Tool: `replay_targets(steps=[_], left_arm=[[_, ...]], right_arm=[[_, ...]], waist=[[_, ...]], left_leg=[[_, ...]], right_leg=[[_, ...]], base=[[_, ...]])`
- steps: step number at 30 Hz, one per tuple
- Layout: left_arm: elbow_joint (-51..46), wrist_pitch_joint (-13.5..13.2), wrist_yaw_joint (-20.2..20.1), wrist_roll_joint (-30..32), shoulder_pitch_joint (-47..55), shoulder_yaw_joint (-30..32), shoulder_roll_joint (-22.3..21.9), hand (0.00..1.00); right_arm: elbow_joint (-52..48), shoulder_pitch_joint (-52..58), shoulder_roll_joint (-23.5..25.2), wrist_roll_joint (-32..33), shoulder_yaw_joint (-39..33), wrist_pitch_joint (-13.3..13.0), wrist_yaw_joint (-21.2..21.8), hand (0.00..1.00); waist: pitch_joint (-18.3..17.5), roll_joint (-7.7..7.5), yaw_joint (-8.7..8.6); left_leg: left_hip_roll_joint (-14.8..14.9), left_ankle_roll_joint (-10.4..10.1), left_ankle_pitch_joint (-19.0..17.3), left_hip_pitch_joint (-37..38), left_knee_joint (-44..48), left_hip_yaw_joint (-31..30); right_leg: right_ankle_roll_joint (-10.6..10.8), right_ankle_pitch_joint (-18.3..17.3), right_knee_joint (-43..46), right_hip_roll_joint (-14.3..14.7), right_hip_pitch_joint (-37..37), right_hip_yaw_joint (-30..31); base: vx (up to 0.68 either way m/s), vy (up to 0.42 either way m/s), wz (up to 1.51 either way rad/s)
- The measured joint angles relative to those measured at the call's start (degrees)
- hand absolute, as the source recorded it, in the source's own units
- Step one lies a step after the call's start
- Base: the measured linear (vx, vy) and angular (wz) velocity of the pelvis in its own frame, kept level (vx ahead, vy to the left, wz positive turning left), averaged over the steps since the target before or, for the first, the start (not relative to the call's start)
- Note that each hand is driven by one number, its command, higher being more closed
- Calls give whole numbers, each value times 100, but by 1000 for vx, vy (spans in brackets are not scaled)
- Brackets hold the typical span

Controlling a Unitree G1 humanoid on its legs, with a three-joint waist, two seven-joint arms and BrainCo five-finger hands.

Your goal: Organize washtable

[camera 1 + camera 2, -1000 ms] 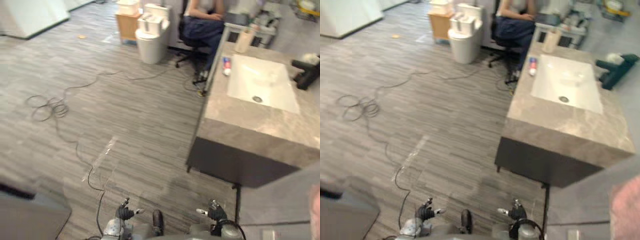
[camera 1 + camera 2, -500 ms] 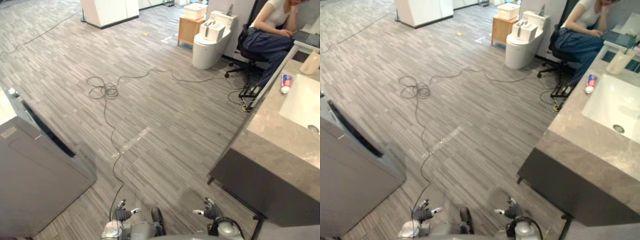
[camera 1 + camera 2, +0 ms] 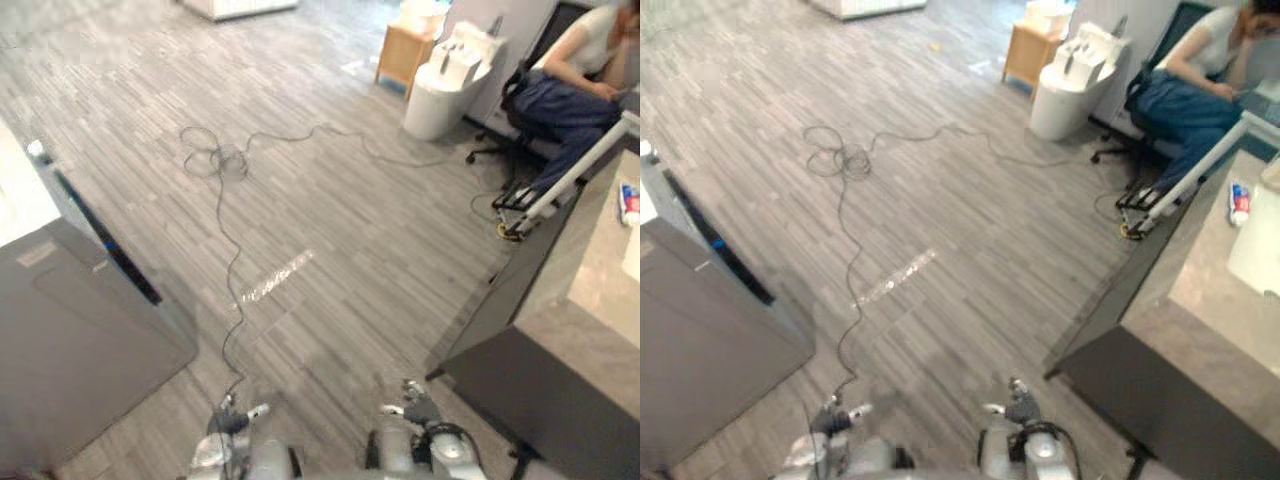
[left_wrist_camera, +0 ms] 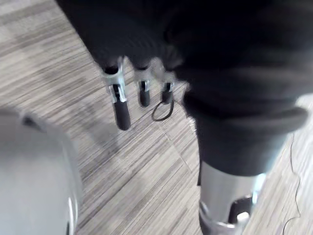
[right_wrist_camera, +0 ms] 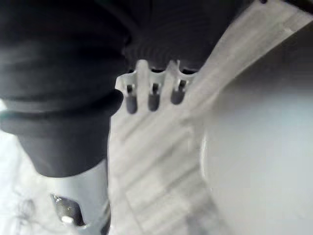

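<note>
The washtable [image 3: 590,300] is a grey stone counter on a dark base at the right edge, and a strip of its white sink [image 3: 1262,248] shows. A red, white and blue tube [image 3: 628,203] lies on the counter by the sink's far side. Both hands hang low at the bottom, well short of the counter and over the wooden floor. My left hand [image 3: 232,420] holds nothing, and its fingers [image 4: 121,110] hang straight. My right hand [image 3: 410,405] is likewise empty, with its fingers [image 5: 152,95] relaxed.
A person [image 3: 575,85] sits on an office chair beyond the counter's far end. A white toilet [image 3: 445,85] and a small wooden stand [image 3: 405,50] stand at the back. A large grey washing machine stands at the left. Open floor lies between.
The camera has shifted: the washtable now sits farther right with most of the sink cut off. Both hands still hang low and empty.
</note>
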Motion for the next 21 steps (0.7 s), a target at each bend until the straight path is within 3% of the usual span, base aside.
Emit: replay_targets(steps=[2, 4, 5, 6, 7, 8, 9, 10, 13, 14, 15, 16, 18, 19, 21], left_arm=[[-82, -17, -20, 24, 5, 20, -183, 0], [-197, -11, -5, 28, 23, 28, -388, 0], [-223, -12, -2, 25, 4, 46, -444, 0], [-228, -5, -1, 24, -18, 46, -478, 0], [-397, 5, 2, 14, 14, 62, -599, 0], [-554, -13, 3, 2, 71, 103, -641, 0], [-589, -22, 7, 0, 115, 100, -648, 0], [-651, -43, 3, -9, 120, 100, -656, 0], [-737, -105, -2, -15, 100, 104, -676, 0], [-735, -181, 0, -40, 88, 103, -675, 0], [-702, -207, 9, -81, 114, 113, -738, 0], [-647, -215, 11, -103, 100, 145, -714, 0], [-626, -237, 15, -102, 36, 347, -586, 0], [-623, -228, 13, -102, 28, 347, -559, 0], [-578, -190, 21, -100, 31, 358, -484, 0]], right_arm=[[-83, 185, 0, 201, -201, -50, -6, 0], [-152, 228, -96, 242, -231, -40, 10, 0], [-160, 235, -86, 274, -223, -2, -7, 0], [-196, 239, -94, 334, -232, 2, -21, 0], [-296, 238, -262, 343, -194, 14, -22, 0], [-306, 233, -285, 375, -185, 24, -30, 0], [-284, 233, -288, 416, -185, 38, -38, 0], [-259, 162, -246, 491, -186, 62, -75, 0], [-260, -18, -121, 500, -198, 61, -146, 0], [-255, -83, -74, 498, -197, 60, -147, 0], [-248, -110, -78, 497, -177, 46, -144, 0], [-229, -108, -70, 496, -143, 45, -146, 0], [-219, -27, 177, 486, 41, 39, -133, 0], [-221, 27, 210, 481, 60, 40, -135, 0], [-223, 165, 240, 438, 144, 53, -115, 0]], waist=[[-29, 44, -137], [-135, 233, -132], [-140, 264, -142], [-137, 274, -165], [-77, 594, -158], [-44, 599, -63], [-62, 623, 11], [-63, 600, 85], [-56, 587, 187], [-56, 587, 204], [-68, 664, 241], [-80, 656, 249], [-127, 345, 242], [-145, 288, 262], [-146, 197, 376]], left_leg=[[-324, -22, 418, 459, -963, -294], [-391, -39, 471, 513, -1045, -487], [-346, -189, 387, 273, -435, -434], [-275, -288, 332, 94, 88, -372], [227, -611, 527, -434, 1730, -8], [561, -613, 734, -745, 2527, 192], [665, -577, 651, -844, 2717, 265], [651, -421, 353, -1075, 2487, 304], [571, -421, 371, -1630, 1425, 203], [453, -562, 598, -1841, 644, -158], [490, -633, 1460, -1737, -333, -536], [468, -346, 1760, -1661, -334, -433], [350, -314, 1268, -1605, -98, -190], [346, -275, 1182, -1581, -24, -108], [362, -143, 868, -1086, -12, 357]], right_leg=[[-188, 118, -297, 21, 38, -275], [-329, 209, -671, 161, 86, -635], [-456, 530, -1027, 301, 304, -714], [-435, 877, -1161, 335, 467, -685], [-380, 996, -1406, 467, 950, -847], [-377, 993, -1590, 487, 1279, -816], [-382, 995, -1715, 488, 1481, -766], [-384, 996, -1963, 372, 1814, -635], [-384, 986, -2099, 121, 1976, -442], [-323, 938, -2142, 12, 2040, -306], [-161, 833, -2231, 38, 2122, -87], [-38, 754, -2282, -7, 2215, 18], [-101, 850, -2179, -185, 2145, 314], [-107, 879, -2050, -221, 2091, 371], [113, 1050, -918, -343, 1660, 824]], base=[[311, 27, 98], [460, 3, 109], [445, -40, 123], [478, -65, 132], [394, -48, 85], [425, -22, 47], [467, 30, -10], [457, 34, -18], [363, 106, -36], [317, 243, -68], [400, 348, -76], [417, 366, -77], [366, 303, -49], [331, 233, -58], [328, 196, -90]])
